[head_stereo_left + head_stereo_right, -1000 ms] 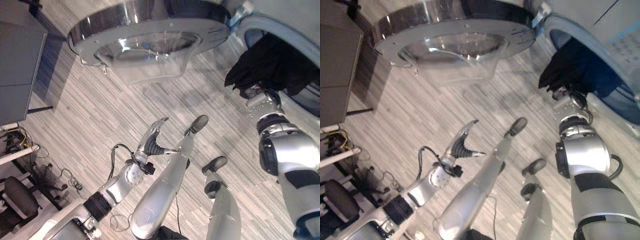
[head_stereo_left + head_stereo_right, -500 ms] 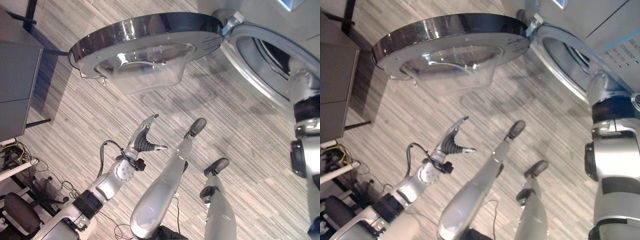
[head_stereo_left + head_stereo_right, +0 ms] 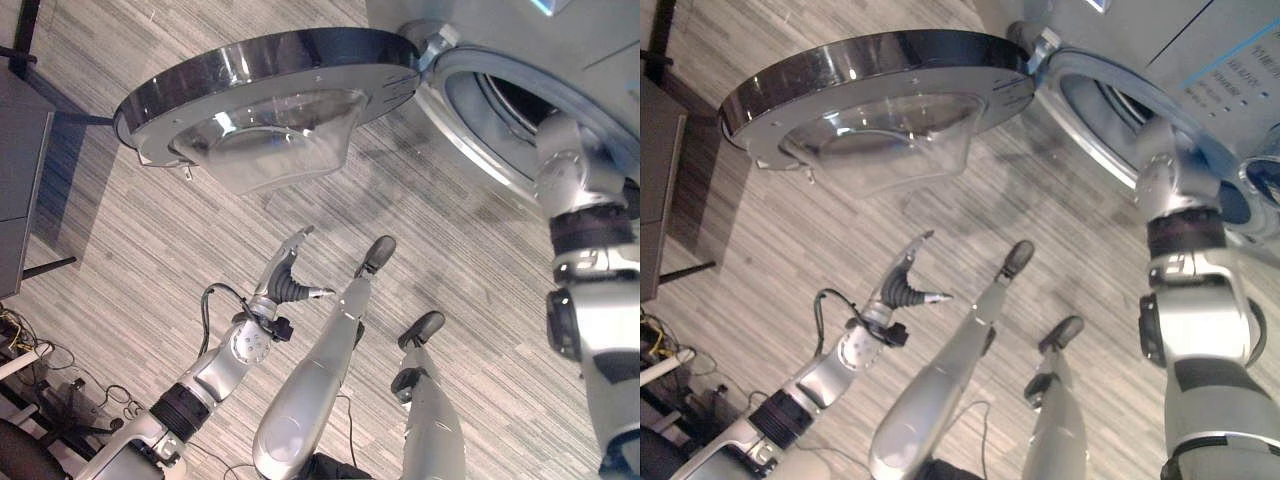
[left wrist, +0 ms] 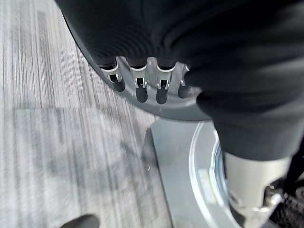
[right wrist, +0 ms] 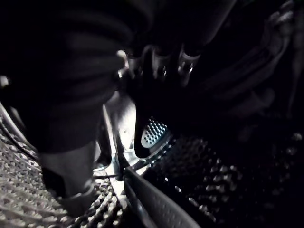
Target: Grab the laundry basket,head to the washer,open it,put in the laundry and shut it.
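The washer's round door (image 3: 270, 75) stands swung wide open, its glass bowl (image 3: 265, 140) facing sideways toward me. To its right is the drum opening (image 3: 515, 105). My right forearm (image 3: 575, 190) goes into that opening, so the right hand (image 5: 156, 61) is deep in the dark drum. Dark laundry (image 5: 247, 85) lies in folds just beyond the hand, against the perforated drum wall (image 5: 28, 204). How the hand stands on the cloth is lost in the dark. My left hand (image 3: 285, 280) hangs open over the floor, below the door, holding nothing.
A dark cabinet (image 3: 20, 190) stands at the far left. Loose cables (image 3: 60, 390) and a black chair (image 3: 15, 455) sit at the lower left. The open door overhangs the striped floor (image 3: 150, 230) in front of the washer.
A second ago my right hand held a dark bundle at the mouth of the washer. The arm has since pushed inside and the bundle is in the drum. The camera shifted; the left hand kept still.
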### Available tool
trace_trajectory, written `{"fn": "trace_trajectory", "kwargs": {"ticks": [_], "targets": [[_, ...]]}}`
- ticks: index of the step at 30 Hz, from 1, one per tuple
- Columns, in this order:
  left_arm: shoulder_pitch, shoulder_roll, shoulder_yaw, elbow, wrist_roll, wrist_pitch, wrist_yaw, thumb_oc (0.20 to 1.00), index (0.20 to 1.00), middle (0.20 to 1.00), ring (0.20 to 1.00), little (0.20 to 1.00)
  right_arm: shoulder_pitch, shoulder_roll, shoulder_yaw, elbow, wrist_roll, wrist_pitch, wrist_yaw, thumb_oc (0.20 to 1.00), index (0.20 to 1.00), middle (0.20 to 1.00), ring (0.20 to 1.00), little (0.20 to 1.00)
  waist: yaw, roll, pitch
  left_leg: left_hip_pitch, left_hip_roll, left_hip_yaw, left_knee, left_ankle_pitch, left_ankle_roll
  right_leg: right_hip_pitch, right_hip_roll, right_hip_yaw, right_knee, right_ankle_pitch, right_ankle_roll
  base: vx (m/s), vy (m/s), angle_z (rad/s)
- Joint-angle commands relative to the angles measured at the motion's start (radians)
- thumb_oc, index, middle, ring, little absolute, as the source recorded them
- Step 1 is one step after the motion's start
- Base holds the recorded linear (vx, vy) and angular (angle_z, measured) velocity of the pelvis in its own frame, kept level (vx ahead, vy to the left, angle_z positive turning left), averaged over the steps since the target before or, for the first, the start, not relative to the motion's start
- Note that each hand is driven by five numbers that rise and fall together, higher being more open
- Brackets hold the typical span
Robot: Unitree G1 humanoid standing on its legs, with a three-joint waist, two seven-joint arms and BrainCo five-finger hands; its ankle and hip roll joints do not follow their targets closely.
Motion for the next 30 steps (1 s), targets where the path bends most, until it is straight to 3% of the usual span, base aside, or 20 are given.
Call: {"fn": "trace_trajectory", "kwargs": {"ticks": [1,4,5,9,10,11,13,18,22,26,30], "targets": [[0.064,-0.009,0.005,0.023,0.025,-0.015,0.014,1.0,1.0,1.0,1.0,1.0,0.097,0.061,-0.013,-0.141,-0.019,-0.137,0.078,1.0,1.0,1.0,1.0,1.0,0.005,-0.053,-0.046,0.004,0.008,0.008,0.016,-0.13,-0.024,0.197,-0.037,0.033,-0.088,0.005,-0.002,-0.05,0.064,0.03],[0.098,-0.019,0.026,0.029,0.02,-0.006,-0.012,1.0,1.0,1.0,1.0,1.0,0.266,0.178,0.002,-0.232,-0.05,-0.108,0.134,1.0,1.0,1.0,1.0,1.0,-0.024,-0.068,-0.065,0.031,0.028,0.023,0.022,-0.136,-0.019,0.21,-0.039,0.052,-0.094,0.028,0.001,-0.07,0.085,-0.16],[0.118,-0.024,0.039,0.04,0.022,0.004,-0.024,1.0,1.0,1.0,1.0,1.0,0.376,0.26,0.034,-0.269,-0.068,-0.08,0.163,1.0,1.0,1.0,1.0,1.0,-0.047,-0.078,-0.075,0.05,0.04,0.035,0.031,-0.144,-0.015,0.22,-0.04,0.064,-0.093,0.04,0.001,-0.05,0.066,-0.29],[0.188,-0.043,0.094,0.062,0.009,0.014,-0.044,1.0,1.0,1.0,1.0,1.0,0.659,0.344,0.121,-0.313,-0.139,-0.001,0.245,1.0,1.0,1.0,1.0,1.0,-0.107,-0.112,-0.119,0.111,0.068,0.056,0.054,-0.176,-0.003,0.247,-0.046,0.098,-0.086,0.068,0.008,-0.01,0.076,-0.27],[0.192,-0.043,0.095,0.061,0.009,0.014,-0.045,1.0,1.0,1.0,1.0,1.0,0.664,0.345,0.123,-0.316,-0.14,0.0,0.245,1.0,1.0,1.0,1.0,1.0,-0.108,-0.113,-0.121,0.112,0.068,0.056,0.054,-0.176,-0.003,0.248,-0.046,0.099,-0.086,0.068,0.008,0.05,0.034,-0.45],[0.229,-0.037,0.135,0.063,0.004,0.015,-0.052,1.0,1.0,1.0,1.0,1.0,0.793,0.344,0.162,-0.323,-0.16,0.04,0.304,1.0,1.0,1.0,1.0,1.0,-0.141,-0.132,-0.15,0.152,0.075,0.065,0.068,-0.193,0.007,0.269,-0.051,0.116,-0.079,0.091,0.014,0.06,0.039,-0.46],[0.26,-0.027,0.162,0.065,0.004,0.015,-0.06,1.0,1.0,1.0,1.0,1.0,0.885,0.319,0.193,-0.323,-0.205,0.079,0.349,1.0,1.0,1.0,1.0,1.0,-0.163,-0.142,-0.177,0.192,0.083,0.071,0.071,-0.204,0.01,0.287,-0.053,0.125,-0.073,0.1,0.018,0.07,0.034,-0.25],[0.316,-0.026,0.218,0.083,-0.033,0.018,-0.098,1.0,1.0,1.0,1.0,1.0,1.024,0.295,0.241,-0.229,-0.262,0.167,0.433,1.0,1.0,1.0,1.0,1.0,-0.213,-0.148,-0.243,0.282,0.092,0.086,0.061,-0.214,0.014,0.327,-0.06,0.137,-0.064,0.135,0.025,0.05,0.0,-0.15],[0.336,-0.028,0.262,0.12,-0.065,0.02,-0.107,1.0,1.0,1.0,1.0,1.0,1.098,0.273,0.215,-0.19,-0.283,0.2,0.468,1.0,1.0,1.0,1.0,1.0,-0.244,-0.146,-0.276,0.334,0.101,0.097,0.053,-0.225,0.015,0.341,-0.06,0.16,-0.067,0.149,0.027,0.05,0.019,-0.18],[0.384,-0.046,0.351,0.179,-0.133,0.034,-0.116,1.0,1.0,1.0,1.0,1.0,1.173,0.245,0.065,-0.196,-0.24,0.207,0.472,1.0,1.0,1.0,1.0,1.0,-0.304,-0.138,-0.331,0.425,0.115,0.145,0.08,-0.288,0.027,0.381,-0.071,0.224,-0.078,0.171,0.037,0.1,0.062,-0.32],[0.425,-0.061,0.37,0.216,-0.154,0.043,-0.143,1.0,1.0,1.0,1.0,1.0,1.13,0.202,-0.067,-0.24,-0.256,0.185,0.406,1.0,1.0,1.0,1.0,1.0,-0.319,-0.123,-0.372,0.502,0.108,0.186,0.095,-0.335,0.066,0.391,-0.098,0.291,-0.037,0.255,0.06,0.1,0.098,-0.63]]}}
